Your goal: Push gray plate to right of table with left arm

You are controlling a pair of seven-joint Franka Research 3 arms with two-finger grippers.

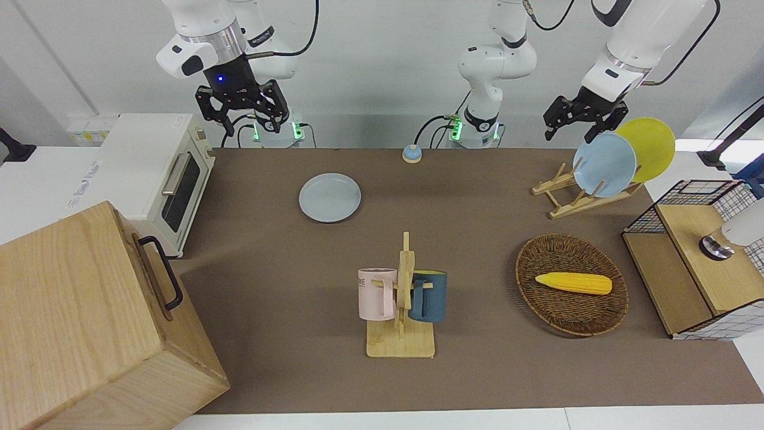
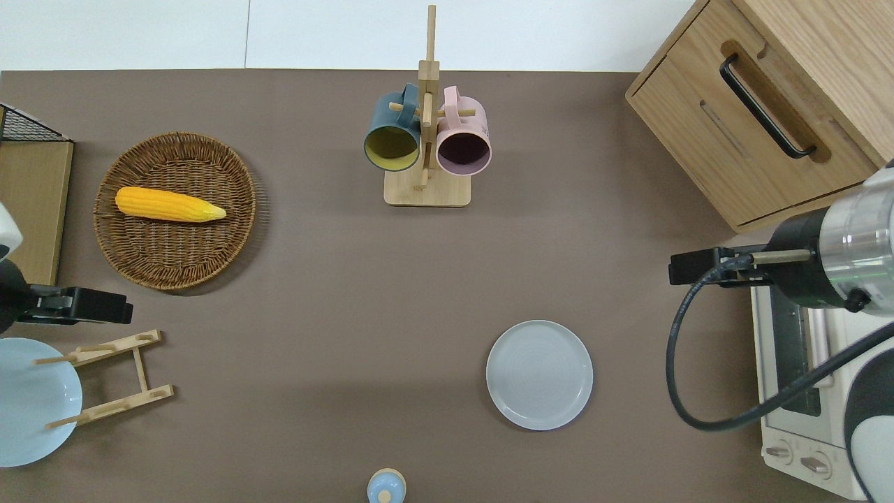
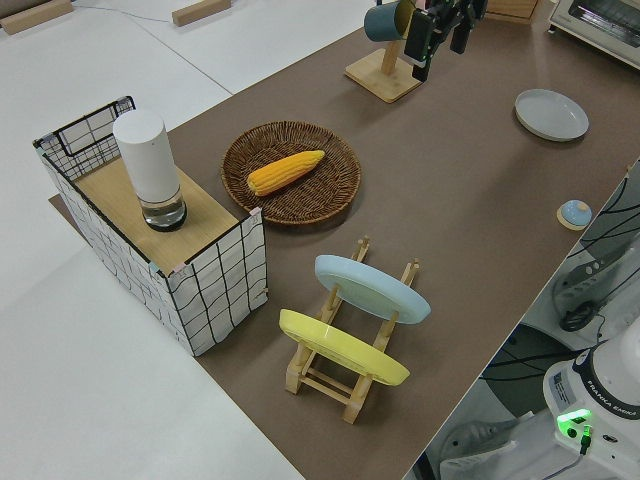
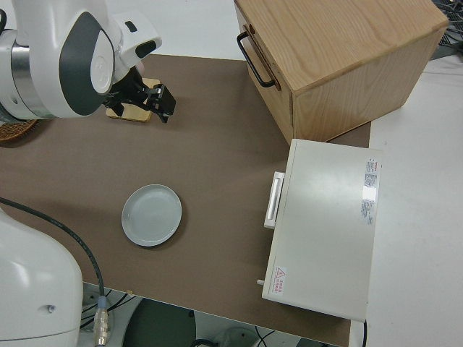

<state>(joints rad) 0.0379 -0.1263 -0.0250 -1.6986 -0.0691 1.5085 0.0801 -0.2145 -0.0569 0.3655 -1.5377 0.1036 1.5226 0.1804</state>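
The gray plate (image 1: 330, 197) (image 2: 539, 374) (image 3: 551, 113) (image 4: 152, 215) lies flat on the brown table (image 2: 328, 279), toward the right arm's end and close to the robots' edge. My left gripper (image 1: 569, 135) (image 2: 127, 310) (image 3: 440, 42) hangs open and empty in the air at the opposite end. It is over the strip of table between the wicker basket and the plate rack, well apart from the gray plate. The right arm is parked, its gripper (image 1: 242, 116) (image 2: 676, 269) (image 4: 165, 107) open.
A wooden rack (image 1: 573, 194) holds a sky-blue plate (image 1: 604, 164) and a yellow plate (image 1: 650, 146). The wicker basket (image 2: 230, 244) holds a corn cob (image 2: 167, 205). A mug stand (image 2: 426, 140) is mid-table, with a small blue knob (image 2: 386, 487), a toaster oven (image 1: 155, 170) and a wooden cabinet (image 1: 77, 310) around it.
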